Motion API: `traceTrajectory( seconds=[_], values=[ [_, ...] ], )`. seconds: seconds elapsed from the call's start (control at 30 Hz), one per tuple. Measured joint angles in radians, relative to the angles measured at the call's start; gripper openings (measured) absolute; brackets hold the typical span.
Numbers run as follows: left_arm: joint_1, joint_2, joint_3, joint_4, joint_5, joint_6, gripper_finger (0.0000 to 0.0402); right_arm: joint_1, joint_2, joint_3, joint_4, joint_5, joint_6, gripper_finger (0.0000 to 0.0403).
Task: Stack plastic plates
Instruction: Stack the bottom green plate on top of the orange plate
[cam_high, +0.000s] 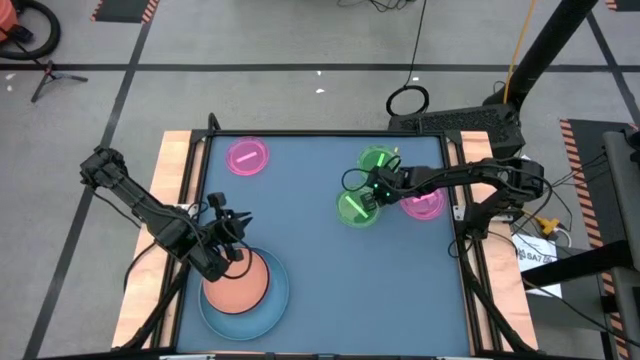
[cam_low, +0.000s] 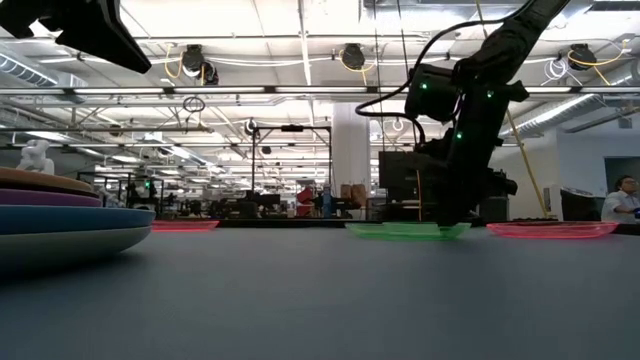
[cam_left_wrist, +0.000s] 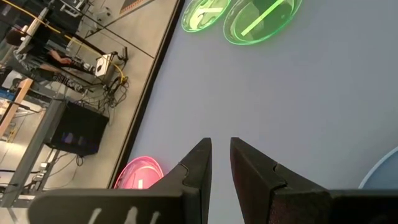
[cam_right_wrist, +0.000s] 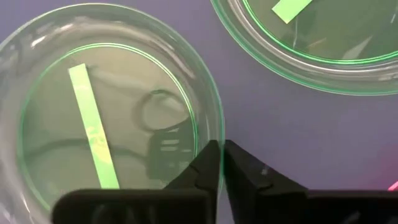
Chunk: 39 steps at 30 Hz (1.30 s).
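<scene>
Where the stack stands near the table's front left, an orange round plastic plate (cam_high: 238, 283) lies on a large light-blue plastic plate (cam_high: 268, 308), with purple and beige rims showing between in the low view. Four small translucent plates remain loose: two green (cam_high: 357, 207) (cam_high: 376, 160) and two pink (cam_high: 248, 158) (cam_high: 424, 203). The right tool (cam_right_wrist: 220, 157) is pinched narrow on the nearer green plate's rim. The left tool (cam_left_wrist: 221, 163) hangs over the stack, narrowly parted, holding nothing. Judging so, most work remains.

A dark arm (cam_low: 470, 110) comes down onto the green plate (cam_low: 407, 230); pink plate (cam_low: 552, 229) beside; stacked plates (cam_low: 60, 215) left.
</scene>
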Motion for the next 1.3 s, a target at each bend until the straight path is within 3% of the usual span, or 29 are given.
traceTrajectory(
  seconds=[0.3, 0.53, 0.93, 1.3],
  values=[
    [0.0, 0.0, 0.0, 0.0, 0.0, 0.0, 0.0067, 0.0, -0.014, 0.0, 0.002, -0.001, -0.007, 0.0003],
    [0.0, 0.0, 0.0, 0.0, 0.0, 0.004, 0.0067, 0.019, -0.099, 0.0, 0.035, -0.011, -0.007, 0.0002],
    [0.0, 0.0, 0.0, 0.001, -0.022, 0.01, 0.0067, 0.16, -0.147, 0.001, 0.299, -0.032, 0.006, 0.0001],
    [-0.001, 0.0, 0.041, -0.004, -0.221, 0.001, 0.0067, 0.316, -0.042, 0.03, 0.58, 0.031, 0.064, 0.0]
  ],
)
